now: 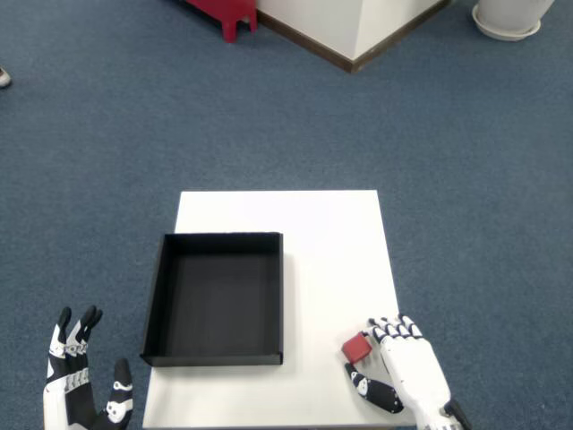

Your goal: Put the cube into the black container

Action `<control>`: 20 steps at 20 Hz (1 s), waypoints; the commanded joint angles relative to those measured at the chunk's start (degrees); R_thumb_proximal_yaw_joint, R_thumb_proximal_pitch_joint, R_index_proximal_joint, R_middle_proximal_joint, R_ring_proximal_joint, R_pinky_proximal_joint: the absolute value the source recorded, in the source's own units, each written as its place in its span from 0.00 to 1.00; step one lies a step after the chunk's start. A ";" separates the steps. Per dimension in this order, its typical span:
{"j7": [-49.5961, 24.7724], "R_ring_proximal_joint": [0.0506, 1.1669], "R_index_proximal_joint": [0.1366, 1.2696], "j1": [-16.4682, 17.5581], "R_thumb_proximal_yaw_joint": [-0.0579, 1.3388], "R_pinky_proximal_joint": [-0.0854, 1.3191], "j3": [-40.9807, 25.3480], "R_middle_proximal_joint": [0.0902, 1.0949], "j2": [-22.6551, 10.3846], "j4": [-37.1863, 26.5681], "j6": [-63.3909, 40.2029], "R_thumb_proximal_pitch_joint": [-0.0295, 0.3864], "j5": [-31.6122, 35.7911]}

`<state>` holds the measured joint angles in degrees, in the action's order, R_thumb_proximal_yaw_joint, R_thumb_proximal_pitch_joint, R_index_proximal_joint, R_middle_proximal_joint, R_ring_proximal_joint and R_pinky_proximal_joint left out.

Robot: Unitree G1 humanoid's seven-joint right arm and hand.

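The small red cube point(356, 348) lies on the white table point(313, 233) near its front right corner. My right hand point(407, 372) rests just to the cube's right, palm down. Its curled fingertips point(387, 331) touch the cube's right side, and its thumb point(372, 394) tip touches the cube's lower edge, but the cube is not gripped. The black container point(154, 296), a shallow square tray with nothing inside, stands on the left half of the table, a short way left of the cube.
The left hand point(81, 385) hovers open off the table's front left corner, over blue carpet. Far off stand a red stool point(226, 12), a white wall corner point(358, 31) and a white pot base point(510, 18).
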<state>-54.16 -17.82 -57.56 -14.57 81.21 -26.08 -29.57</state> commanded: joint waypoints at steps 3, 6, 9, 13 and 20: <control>3.96 0.21 0.42 0.38 0.59 0.12 -0.08 0.20 -0.56 1.58 4.04 0.11 -0.24; 3.28 0.21 0.44 0.64 0.59 0.13 -0.05 0.21 -0.25 1.56 4.11 0.14 -0.26; 2.32 0.22 0.46 0.88 0.59 0.14 0.06 0.22 0.03 1.50 4.12 0.17 -0.23; -0.12 0.23 0.62 0.59 0.62 0.15 0.06 0.23 0.41 0.88 3.21 0.25 -0.44; -3.16 0.22 0.85 1.37 0.94 0.21 1.06 0.24 0.95 0.74 -0.91 0.44 0.33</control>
<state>-57.92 -16.06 -56.61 -12.90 81.04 -26.71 -29.40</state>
